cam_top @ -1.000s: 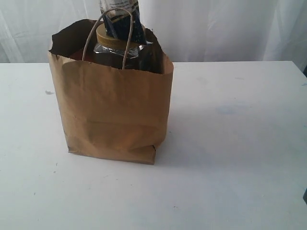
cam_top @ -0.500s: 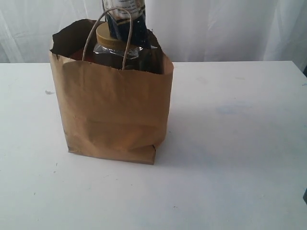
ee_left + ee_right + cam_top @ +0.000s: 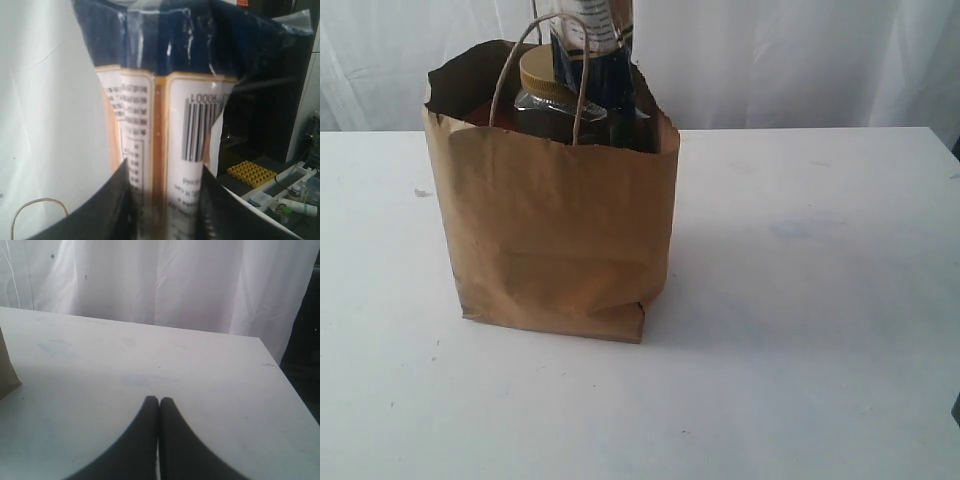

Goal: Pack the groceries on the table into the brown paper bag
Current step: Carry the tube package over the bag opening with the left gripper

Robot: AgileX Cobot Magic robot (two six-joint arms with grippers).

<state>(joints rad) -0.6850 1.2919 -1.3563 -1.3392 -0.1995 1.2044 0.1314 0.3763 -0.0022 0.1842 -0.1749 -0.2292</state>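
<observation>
From the outside camera, shows the package (image 3: 592, 45) upright in the mouth of the bag (image 3: 555, 230), just beside the jar (image 3: 542, 78), below a pincer out of frame. From the left wrist, shows the left pincer (image 3: 165, 217) clamped across that package's printed end, the glossy blue part reaching out ahead of the tips; looks light, slick and crushable, so best pinched across its firm flat width. From the right wrist, shows the right pincer (image 3: 159, 405) clenched on nothing over the table (image 3: 210, 370), well apart from the bag's corner.
</observation>
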